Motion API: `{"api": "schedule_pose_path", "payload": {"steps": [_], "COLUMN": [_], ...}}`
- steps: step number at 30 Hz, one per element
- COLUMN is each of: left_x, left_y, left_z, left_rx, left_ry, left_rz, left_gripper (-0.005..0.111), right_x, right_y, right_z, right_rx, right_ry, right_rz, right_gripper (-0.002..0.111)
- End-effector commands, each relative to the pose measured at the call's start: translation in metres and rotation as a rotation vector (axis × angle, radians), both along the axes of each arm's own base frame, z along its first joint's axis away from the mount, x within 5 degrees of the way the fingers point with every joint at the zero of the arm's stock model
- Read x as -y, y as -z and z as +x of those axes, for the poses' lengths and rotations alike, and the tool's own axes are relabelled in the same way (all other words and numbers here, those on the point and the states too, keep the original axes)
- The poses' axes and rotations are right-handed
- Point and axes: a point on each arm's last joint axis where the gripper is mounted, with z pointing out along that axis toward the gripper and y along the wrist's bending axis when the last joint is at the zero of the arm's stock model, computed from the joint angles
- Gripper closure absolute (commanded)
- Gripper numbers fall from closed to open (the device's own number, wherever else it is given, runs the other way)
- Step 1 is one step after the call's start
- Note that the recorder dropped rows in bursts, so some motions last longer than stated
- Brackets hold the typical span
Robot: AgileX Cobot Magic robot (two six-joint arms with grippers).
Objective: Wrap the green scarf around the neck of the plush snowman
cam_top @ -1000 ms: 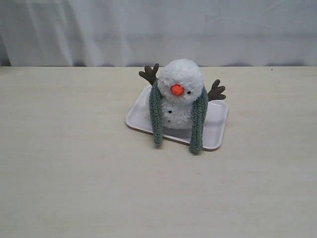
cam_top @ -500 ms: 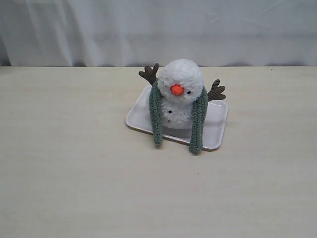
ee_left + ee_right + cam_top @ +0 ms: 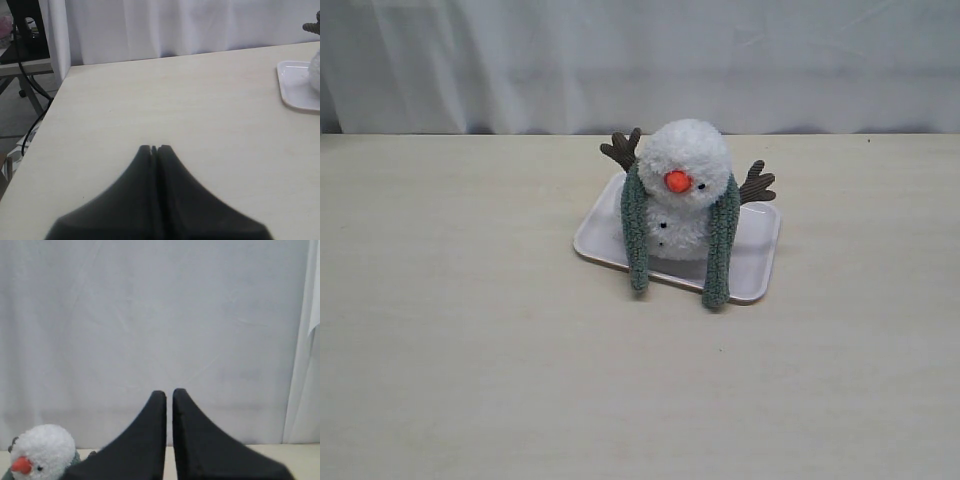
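no change; hands (image 3: 154, 148) (image 3: 169, 391) seemingly closed, empty

Pale wood-grain table (image 3: 470, 350), white curtain (image 3: 620, 60) hung behind it — grey floor (image 3: 12, 117) past one edge, soft even light

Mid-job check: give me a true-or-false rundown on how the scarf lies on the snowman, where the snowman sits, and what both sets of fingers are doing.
1. The green scarf is draped behind the plush snowman, and both ends hang down in front. True.
2. The snowman lies on its side on the bare table. False: it sits upright on a white tray.
3. The left gripper has its fingers shut on nothing. True.
4. The right gripper holds one end of the scarf. False: its fingers are shut and empty, clear of the scarf.
5. The scarf ends are crossed under the nose. False: they hang apart, one on each side of the body.
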Motion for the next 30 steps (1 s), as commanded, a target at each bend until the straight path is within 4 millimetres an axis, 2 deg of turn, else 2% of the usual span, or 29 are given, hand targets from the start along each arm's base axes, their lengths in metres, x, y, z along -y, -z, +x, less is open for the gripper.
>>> {"api": "schedule_pose_path", "payload": {"steps": [1,10,18,23,30], "left_x": [0.0,0.0,0.0,0.0,0.0], "left_y": [-0.001,-0.001,0.0,0.0,0.0], "left_z": [0.0,0.0,0.0,0.0,0.0], "left_rx": [0.012,0.012,0.01,0.01,0.01], "left_ry": [0.009,0.009,0.009,0.009,0.009], "left_rz": [0.002,0.002,0.002,0.002,0.002], "left_gripper": [0.107,0.107,0.107,0.107,0.107], "right_x": [0.001,0.002,0.003,0.004,0.004], "right_y": [0.01,0.04,0.048,0.068,0.071], "right_z": [0.003,0.01,0.011,0.014,0.014], "right_rx": [-0.019,-0.108,-0.17,-0.258,-0.284], "right_ry": [0.025,0.04,0.046,0.048,0.047], "right_rz": [-0.031,-0.099,-0.091,-0.09,-0.073], "right_gripper": [0.104,0.104,0.104,0.104,0.104]}}
